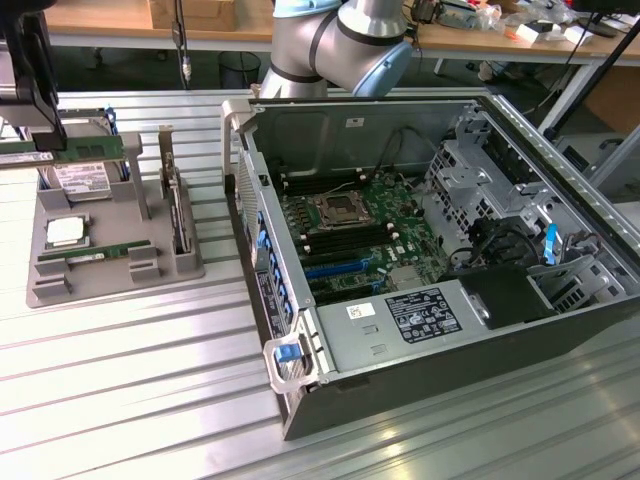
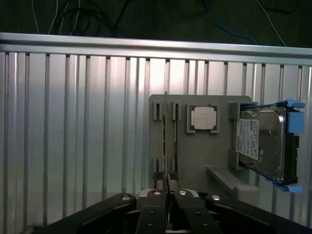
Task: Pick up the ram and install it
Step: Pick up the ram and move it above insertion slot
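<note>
My gripper (image 1: 40, 138) hangs at the exterior view's far left, above the grey parts holder (image 1: 150, 215). It is shut on the ram (image 1: 85, 150), a long green strip held level and lifted clear of the holder. In the wrist view the ram (image 2: 165, 126) runs edge-on as a thin line out from between the closed fingers of the gripper (image 2: 167, 189). A second green ram (image 1: 95, 252) lies in a slot of the holder, seen beside the held one as the second ram (image 2: 174, 131) in the wrist view.
The holder also carries a silver CPU (image 1: 65, 232), a hard drive (image 1: 80, 180) and an upright card with a bracket (image 1: 175, 205). To the exterior view's right stands the open computer case (image 1: 300, 365) with its motherboard (image 1: 400, 245) and dark memory slots (image 1: 350, 240). The arm's base (image 1: 330, 40) is behind it.
</note>
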Action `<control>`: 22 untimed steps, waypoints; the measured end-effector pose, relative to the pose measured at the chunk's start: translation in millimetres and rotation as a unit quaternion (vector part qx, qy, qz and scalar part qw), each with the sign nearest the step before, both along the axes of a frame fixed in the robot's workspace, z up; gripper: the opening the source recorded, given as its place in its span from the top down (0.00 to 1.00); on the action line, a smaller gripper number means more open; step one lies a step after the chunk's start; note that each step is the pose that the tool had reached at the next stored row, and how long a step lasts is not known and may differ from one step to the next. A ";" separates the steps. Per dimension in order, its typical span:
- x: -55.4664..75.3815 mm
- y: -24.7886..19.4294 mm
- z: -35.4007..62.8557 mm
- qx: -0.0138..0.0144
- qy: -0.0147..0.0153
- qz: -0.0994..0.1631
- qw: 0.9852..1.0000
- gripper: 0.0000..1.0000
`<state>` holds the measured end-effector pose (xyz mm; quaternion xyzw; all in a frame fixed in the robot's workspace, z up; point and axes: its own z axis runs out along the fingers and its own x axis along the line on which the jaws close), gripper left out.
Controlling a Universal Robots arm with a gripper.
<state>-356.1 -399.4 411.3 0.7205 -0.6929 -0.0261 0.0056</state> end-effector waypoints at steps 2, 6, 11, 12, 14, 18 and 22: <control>0.0 0.0 1.1 0.000 0.000 0.000 1.000 0.88; 0.0 0.0 3.8 0.000 0.000 0.000 1.000 0.88; 0.0 0.0 5.7 0.000 0.000 0.000 1.000 0.88; 0.0 0.0 6.1 0.000 0.000 0.000 1.000 0.88; 0.0 0.0 6.7 0.000 0.000 0.000 1.000 0.88; 0.0 0.0 8.9 0.000 0.000 0.000 1.000 0.88; 0.0 0.0 11.0 0.000 0.000 0.000 1.000 0.88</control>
